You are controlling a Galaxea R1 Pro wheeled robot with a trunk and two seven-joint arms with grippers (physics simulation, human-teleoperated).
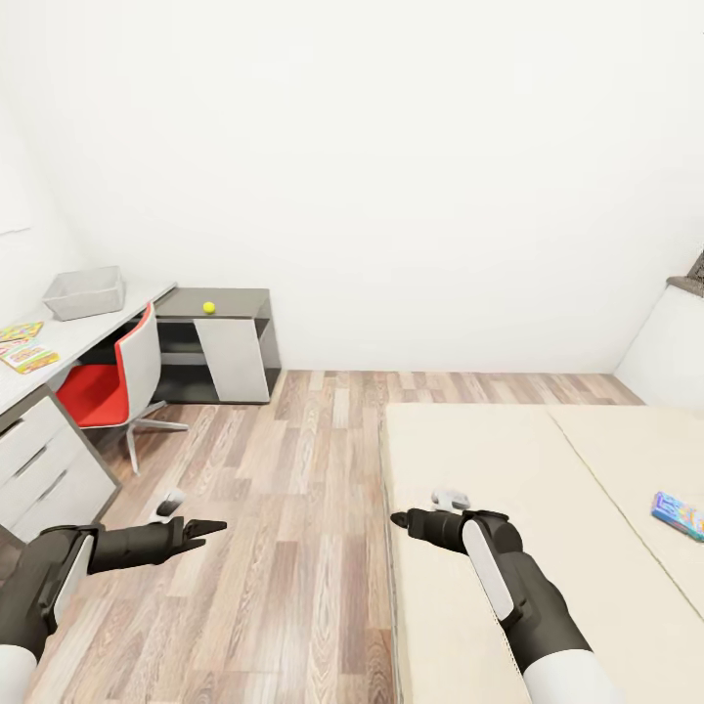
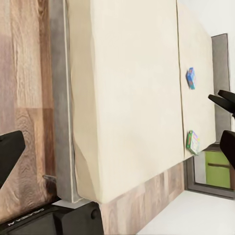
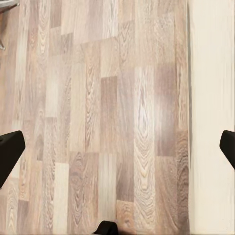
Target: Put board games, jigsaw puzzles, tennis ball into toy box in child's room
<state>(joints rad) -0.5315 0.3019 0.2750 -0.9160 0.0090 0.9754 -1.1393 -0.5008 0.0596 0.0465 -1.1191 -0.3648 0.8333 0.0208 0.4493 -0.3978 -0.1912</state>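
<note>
The light grey toy box (image 1: 85,291) stands on the pale table (image 1: 93,332) at the far left. Nearer on the table lie a flat multicoloured jigsaw puzzle (image 1: 20,330) and a red-edged printed box (image 1: 31,359), probably a board game. The tennis ball (image 1: 209,307) rests on the table's low dark end unit. On the beige bed (image 1: 528,489) lies a small blue board game (image 1: 678,515) (image 2: 190,78), with a green-edged board game (image 2: 193,142) further along. My left gripper (image 1: 210,529) (image 2: 117,149) hangs open over the floor. My right gripper (image 1: 396,520) (image 3: 117,149) is open at the bed's edge. Both hold nothing.
A red and white swivel chair (image 1: 117,376) stands in front of the table. Wood-plank floor (image 1: 293,469) lies between table and bed. White drawers (image 1: 44,460) sit under the table at the near left. A white wall closes the room behind.
</note>
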